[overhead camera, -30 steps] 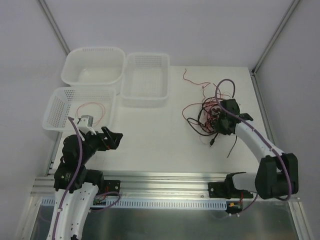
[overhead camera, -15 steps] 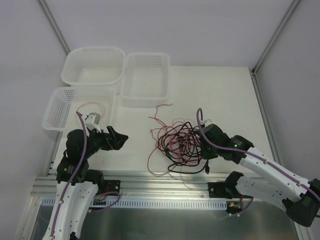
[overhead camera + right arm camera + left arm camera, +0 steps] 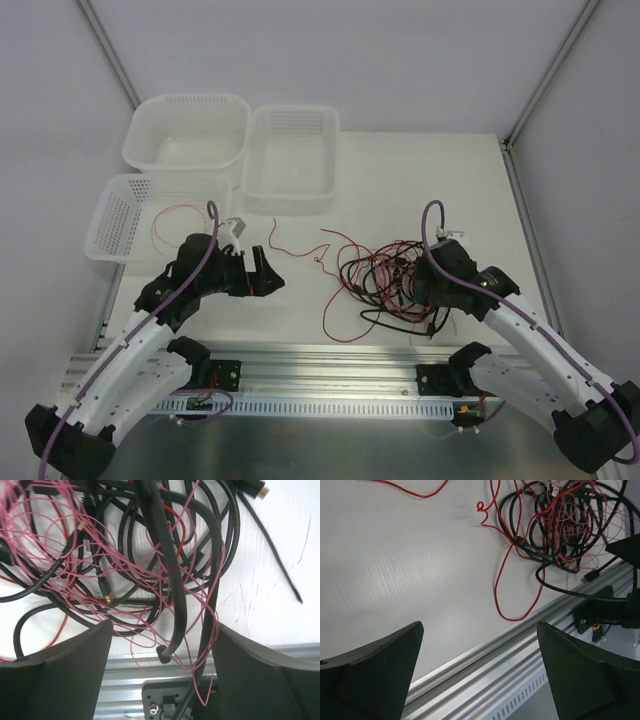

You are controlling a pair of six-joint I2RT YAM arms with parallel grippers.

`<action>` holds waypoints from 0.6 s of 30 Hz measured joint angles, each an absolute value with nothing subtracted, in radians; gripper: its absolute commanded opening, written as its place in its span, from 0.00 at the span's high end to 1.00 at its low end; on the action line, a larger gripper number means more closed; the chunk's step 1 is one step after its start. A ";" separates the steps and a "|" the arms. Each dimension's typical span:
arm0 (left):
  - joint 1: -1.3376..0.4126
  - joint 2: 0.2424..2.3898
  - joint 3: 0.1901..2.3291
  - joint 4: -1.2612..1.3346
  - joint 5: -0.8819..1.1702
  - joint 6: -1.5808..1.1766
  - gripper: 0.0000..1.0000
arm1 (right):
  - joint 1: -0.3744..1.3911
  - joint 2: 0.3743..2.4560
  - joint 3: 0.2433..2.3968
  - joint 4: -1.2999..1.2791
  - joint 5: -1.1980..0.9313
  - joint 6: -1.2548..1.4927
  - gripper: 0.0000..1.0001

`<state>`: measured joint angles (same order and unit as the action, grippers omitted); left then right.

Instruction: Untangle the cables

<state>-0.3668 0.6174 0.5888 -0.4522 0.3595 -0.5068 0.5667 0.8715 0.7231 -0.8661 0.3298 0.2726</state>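
Observation:
The cables lie as one tangle of black cables and thin red wires near the table's front, right of centre. My right gripper stands over the tangle's near right edge. In the right wrist view its jaws are open, with a black cable and loose pink-red wires hanging between them, squeezed by neither finger. My left gripper is open to the left of the tangle, apart from it. The left wrist view shows nothing between its fingers, and the tangle far ahead with a red loop trailing out.
Three white baskets stand at the back left: one, one, and a nearer one holding a red wire. An aluminium rail runs along the near edge. A stray red wire end lies between tangle and baskets.
My right arm dragged the tangle from the back right to the table's near middle, then opened its jaws. My left arm swung right, toward the tangle, staying open.

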 measured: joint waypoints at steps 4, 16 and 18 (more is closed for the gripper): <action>-0.572 0.813 0.678 -0.433 0.196 -0.516 0.01 | 0.582 0.799 0.723 -0.845 0.319 0.249 0.05; -0.786 1.452 1.060 -0.327 -0.193 -0.548 0.14 | 0.613 0.454 0.734 -0.851 0.320 0.191 0.00; -0.787 1.550 1.115 -0.321 -0.225 -0.552 0.18 | 0.613 0.418 0.735 -0.850 0.317 0.180 0.00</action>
